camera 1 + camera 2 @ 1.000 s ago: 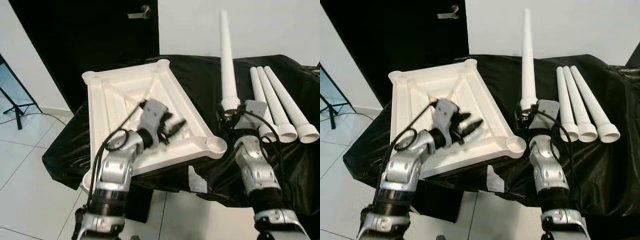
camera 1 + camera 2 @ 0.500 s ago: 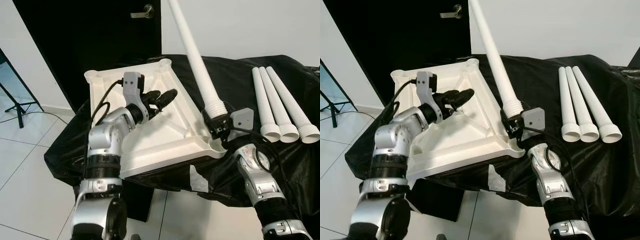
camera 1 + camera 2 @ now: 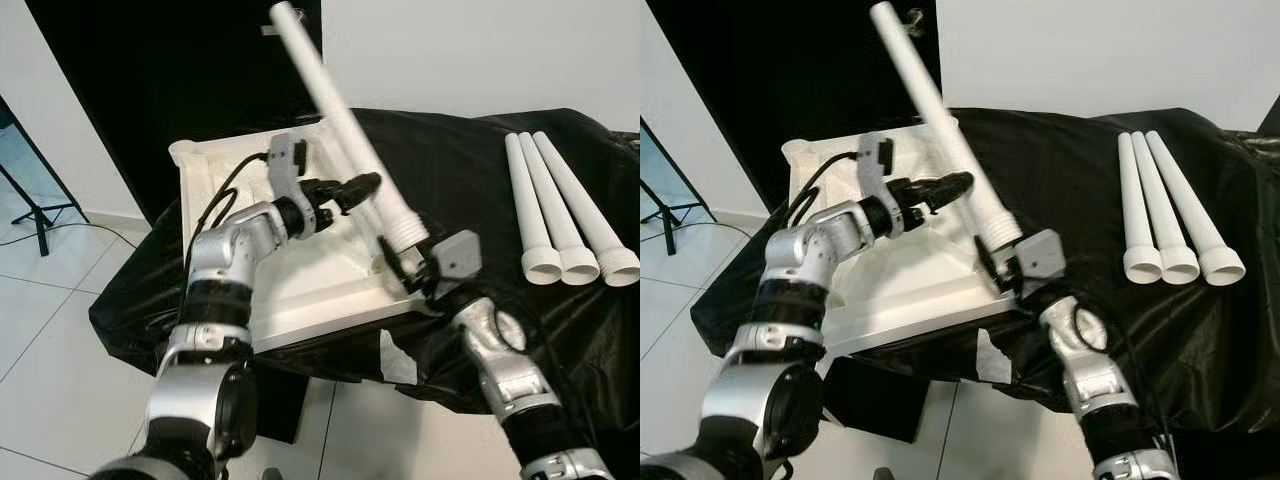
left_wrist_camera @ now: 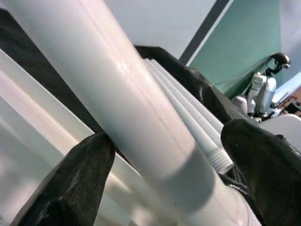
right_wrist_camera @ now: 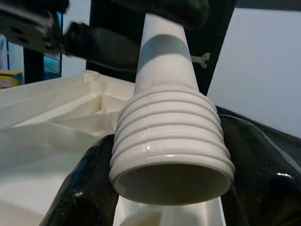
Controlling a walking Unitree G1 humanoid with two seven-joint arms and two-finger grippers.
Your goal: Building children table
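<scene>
Right claw clamped on the ribbed, threaded open end of a long tapered white plastic table leg; both black fingers press against the ridged collar in the right wrist view. Long axis of this leg runs up and away from the right claw toward the robot's left, the narrow closed tip highest, against a black door; the wide threaded mouth points down at the near right corner of an upturned white moulded plastic tabletop. Left claw reaches in from the left to the leg's shaft just above the right claw; in the left wrist view its two fingers stand apart on either side of the shaft, one against the leg, the other with a gap. Tabletop lies underside up, ribs and corner sockets showing, directly beneath both claws on a counter draped in glossy black sheet. Three further white tapered legs lie side by side on the sheet, well to the right of the right claw, open ends toward the robot, narrow ends pointing away. White tiled floor lies below the counter's left edge.
</scene>
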